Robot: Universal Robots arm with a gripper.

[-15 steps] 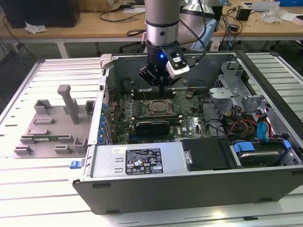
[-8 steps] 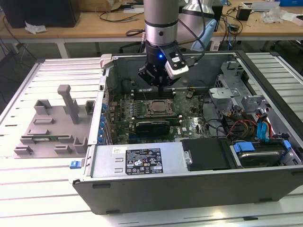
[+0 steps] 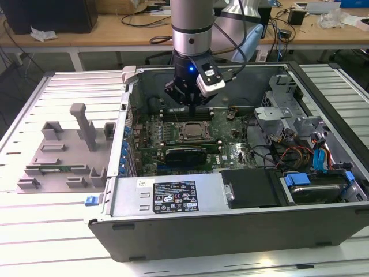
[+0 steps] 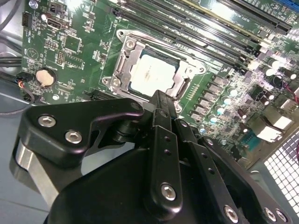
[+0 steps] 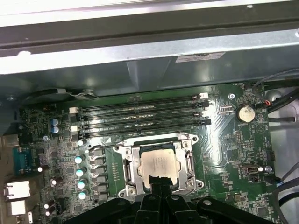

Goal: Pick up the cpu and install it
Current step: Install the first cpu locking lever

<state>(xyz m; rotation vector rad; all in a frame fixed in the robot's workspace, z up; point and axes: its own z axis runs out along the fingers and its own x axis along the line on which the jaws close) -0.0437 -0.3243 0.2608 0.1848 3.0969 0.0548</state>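
The arm reaches straight down into an open computer case [image 3: 230, 231] that lies on its side on a white slatted desk [image 3: 34, 231]. Its gripper [image 3: 189, 103] hangs just above the green motherboard [image 3: 230, 150], over the middle of the board. In both wrist views the gripper [image 4: 161, 95] [image 5: 160, 178] has its two black fingers pressed together with nothing between them. The tip is close over one edge of the cpu [image 5: 159, 162]; whether it touches the chip cannot be told. The cpu [image 4: 152, 74] sits flat inside the square metal-framed socket [image 4: 122, 65], silver top plate facing up, with the frame all around it. In the exterior view the cpu [image 3: 192, 131] lies directly below the gripper, in the socket [image 3: 180, 134]. Beside the socket run four long dark memory slots [image 5: 140, 116], parallel to one another, between the socket and the case wall. A round silver coin battery [image 5: 245, 112] sits on the board well apart from the socket, near a corner of the slots. On the desk, toward the exterior view's left of the case, stands a grey moulded tray [image 3: 57, 156] with upright posts and shallow pockets. A metal power supply box [image 3: 167, 196] with a label fills the near side of the case.
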